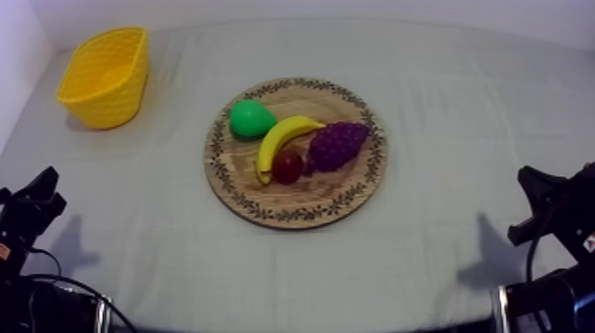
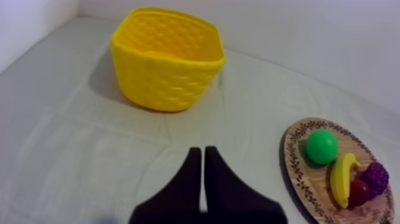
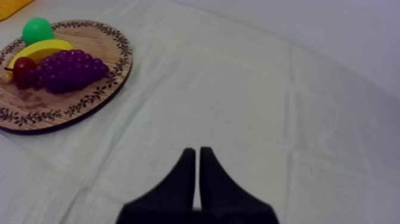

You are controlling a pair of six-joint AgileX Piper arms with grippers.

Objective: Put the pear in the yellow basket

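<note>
Green pear (image 1: 251,118) lies on the wooden board (image 1: 350,199) touching the banana (image 1: 282,137) — well apart from the yellow basket (image 1: 104,75). Our left fingers (image 2: 187,186) and right fingers (image 3: 214,187) sit pressed together, well above the counter (image 1: 443,133).

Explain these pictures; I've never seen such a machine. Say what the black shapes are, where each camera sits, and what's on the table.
This is a robot with two arms at a cloth-covered table. One picture looks down from above; the other two come from cameras on the arms. The black wedge in each is that arm's gripper: the left gripper faces the yellow basket, the right gripper bare cloth. Both are shut, holding nothing. On the board lie a green pear, a banana, grapes and a small red fruit. The basket stands apart, on the left arm's side.
</note>
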